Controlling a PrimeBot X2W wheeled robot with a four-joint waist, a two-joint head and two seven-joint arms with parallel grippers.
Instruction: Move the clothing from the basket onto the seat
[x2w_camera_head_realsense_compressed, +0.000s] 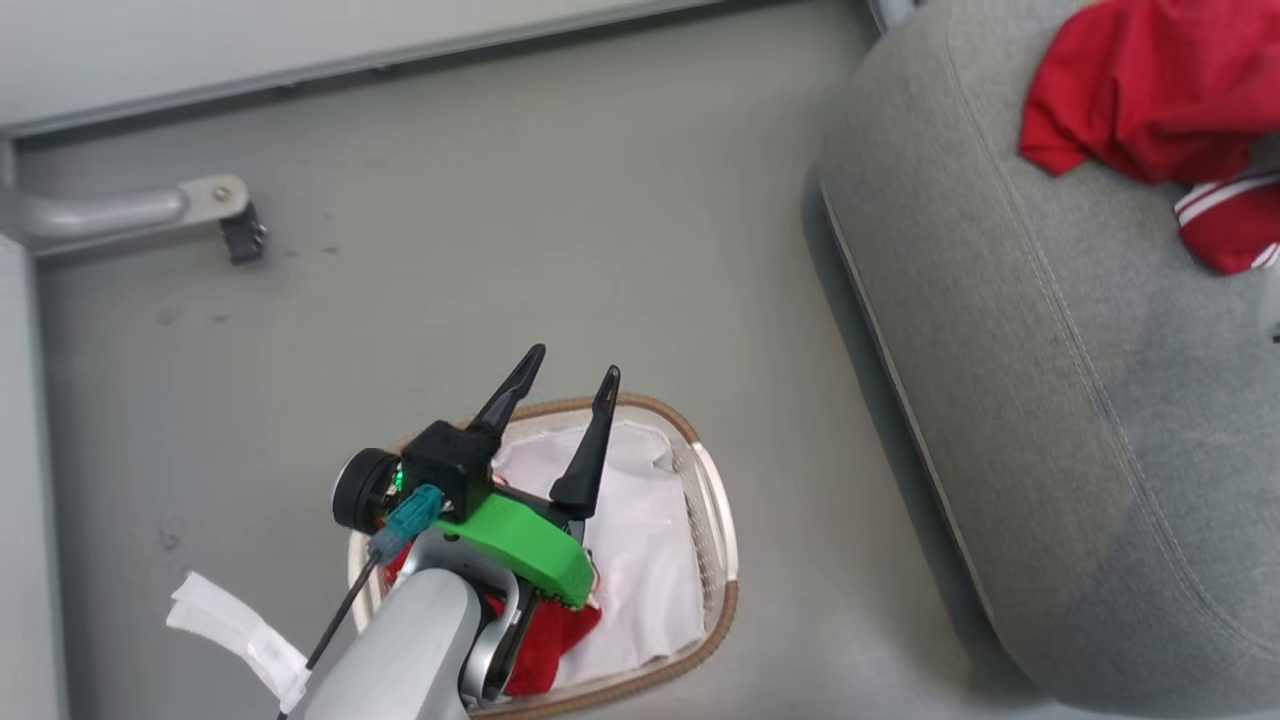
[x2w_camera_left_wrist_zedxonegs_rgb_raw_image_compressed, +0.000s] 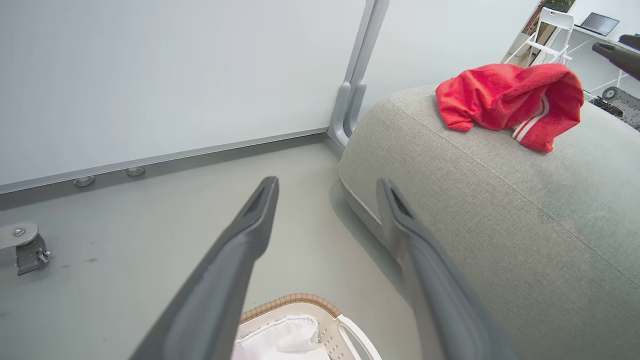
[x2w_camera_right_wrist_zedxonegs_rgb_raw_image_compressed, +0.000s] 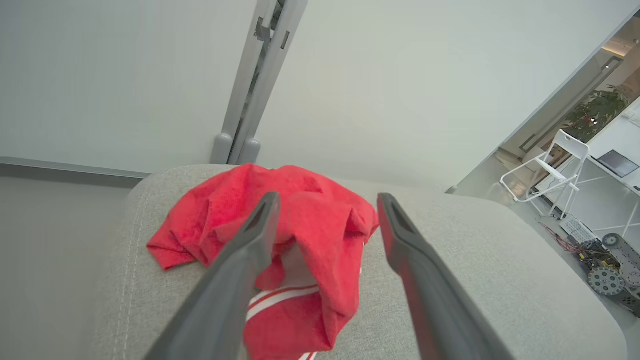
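Two garments: first garment (x2w_camera_head_realsense_compressed: 1140, 90) on the one seat (x2w_camera_head_realsense_compressed: 1000, 350), far right; second garment (x2w_camera_head_realsense_compressed: 548, 642) inside the one basket (x2w_camera_head_realsense_compressed: 650, 405). Left gripper (x2w_camera_head_realsense_compressed: 573, 361), right gripper (x2w_camera_right_wrist_zedxonegs_rgb_raw_image_compressed: 327, 197) wide apart, empty.

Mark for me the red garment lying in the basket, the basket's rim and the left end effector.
red garment (x2w_camera_head_realsense_compressed: 548, 640), head view, on its visible lower fold.
basket (x2w_camera_head_realsense_compressed: 655, 402), head view, on the brown woven rim, far side.
left end effector (x2w_camera_head_realsense_compressed: 575, 362), head view, midway between its open fingertips.
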